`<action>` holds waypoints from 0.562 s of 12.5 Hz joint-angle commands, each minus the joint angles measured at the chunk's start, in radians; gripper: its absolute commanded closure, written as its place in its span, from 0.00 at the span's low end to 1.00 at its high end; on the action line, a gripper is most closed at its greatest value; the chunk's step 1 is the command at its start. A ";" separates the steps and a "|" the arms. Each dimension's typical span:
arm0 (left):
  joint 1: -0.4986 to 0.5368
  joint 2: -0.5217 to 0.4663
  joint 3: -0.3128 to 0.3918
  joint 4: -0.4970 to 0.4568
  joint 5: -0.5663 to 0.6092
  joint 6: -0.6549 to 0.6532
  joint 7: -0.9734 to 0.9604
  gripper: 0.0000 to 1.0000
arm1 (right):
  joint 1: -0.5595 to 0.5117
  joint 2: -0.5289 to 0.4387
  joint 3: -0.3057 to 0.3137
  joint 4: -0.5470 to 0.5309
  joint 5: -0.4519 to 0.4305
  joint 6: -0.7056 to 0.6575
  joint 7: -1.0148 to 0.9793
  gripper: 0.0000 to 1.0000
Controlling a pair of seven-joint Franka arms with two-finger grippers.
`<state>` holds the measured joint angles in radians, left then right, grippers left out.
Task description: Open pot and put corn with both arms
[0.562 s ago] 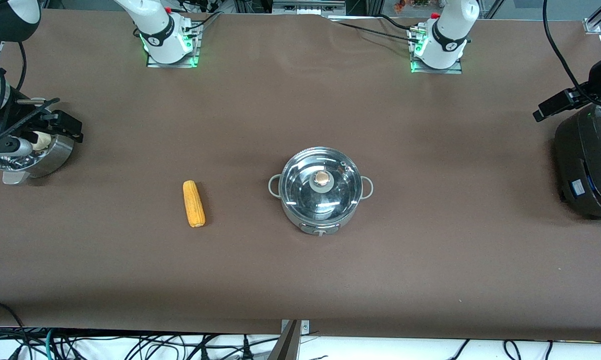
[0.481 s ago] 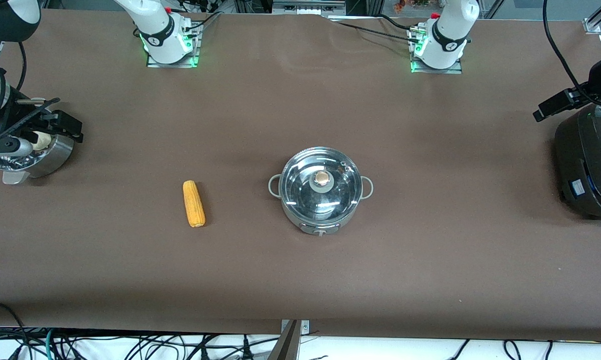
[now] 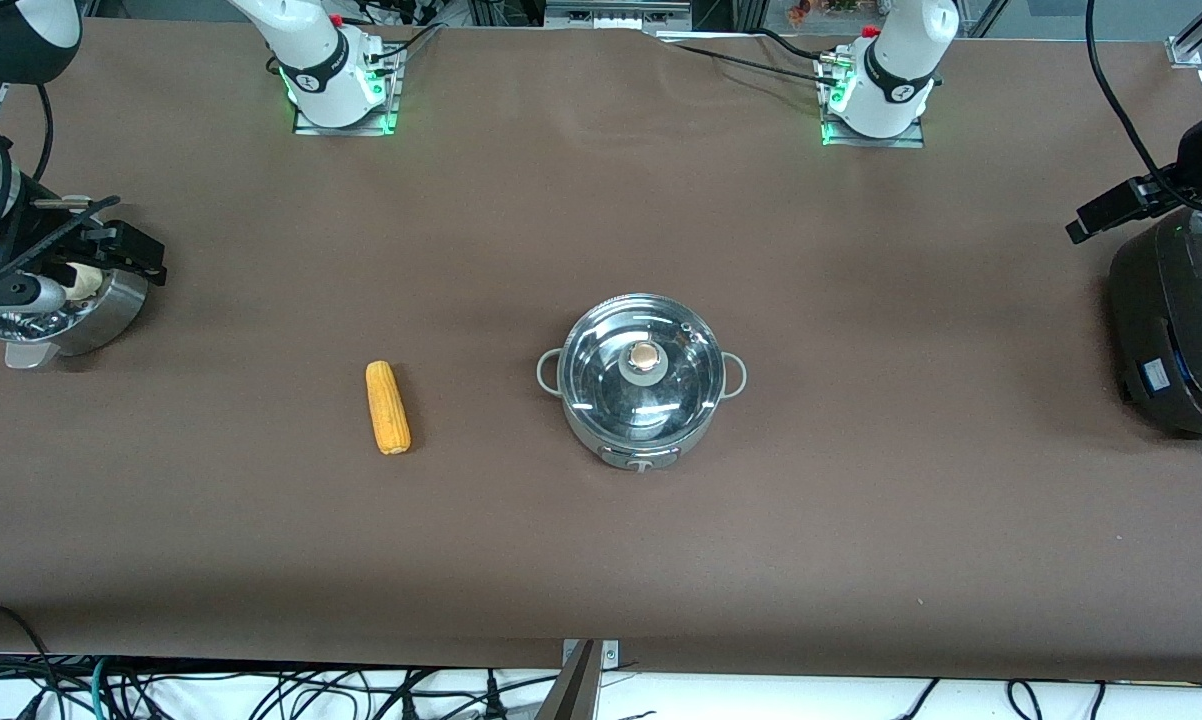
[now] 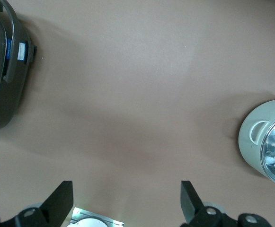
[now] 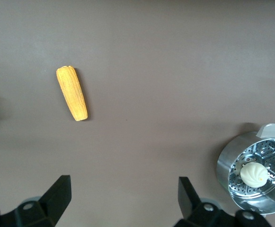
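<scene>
The pot (image 3: pixel 641 425) stands mid-table with its glass lid (image 3: pixel 601 375) on and the grey knob (image 3: pixel 643 357) on top. Its side also shows in the left wrist view (image 4: pixel 253 142). The corn (image 3: pixel 387 407) lies flat on the table beside the pot, toward the right arm's end, and shows in the right wrist view (image 5: pixel 72 93). My right gripper (image 5: pixel 123 196) is open and empty, high over the right arm's end of the table. My left gripper (image 4: pixel 126 198) is open and empty, high over the left arm's end.
A perforated steel steamer (image 3: pixel 111 310) with a white bun (image 5: pixel 253 175) in it stands at the right arm's end. A big black cooker (image 3: pixel 1176 330) stands at the left arm's end. The brown table (image 3: pixel 861 520) spreads wide around the pot and the corn.
</scene>
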<state>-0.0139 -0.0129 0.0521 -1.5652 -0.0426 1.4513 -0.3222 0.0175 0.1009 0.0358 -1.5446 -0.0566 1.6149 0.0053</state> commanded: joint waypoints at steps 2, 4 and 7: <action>0.006 -0.001 0.000 0.022 -0.016 -0.031 0.000 0.00 | -0.002 0.016 -0.001 0.034 0.011 -0.024 -0.007 0.00; 0.005 -0.001 0.000 0.022 -0.016 -0.031 -0.011 0.00 | -0.002 0.016 -0.001 0.034 0.011 -0.023 -0.007 0.00; 0.005 -0.001 -0.006 0.022 -0.016 -0.031 -0.031 0.00 | -0.002 0.016 -0.001 0.034 0.011 -0.023 -0.007 0.00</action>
<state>-0.0139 -0.0133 0.0510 -1.5645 -0.0426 1.4436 -0.3399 0.0175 0.1022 0.0358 -1.5445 -0.0566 1.6149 0.0052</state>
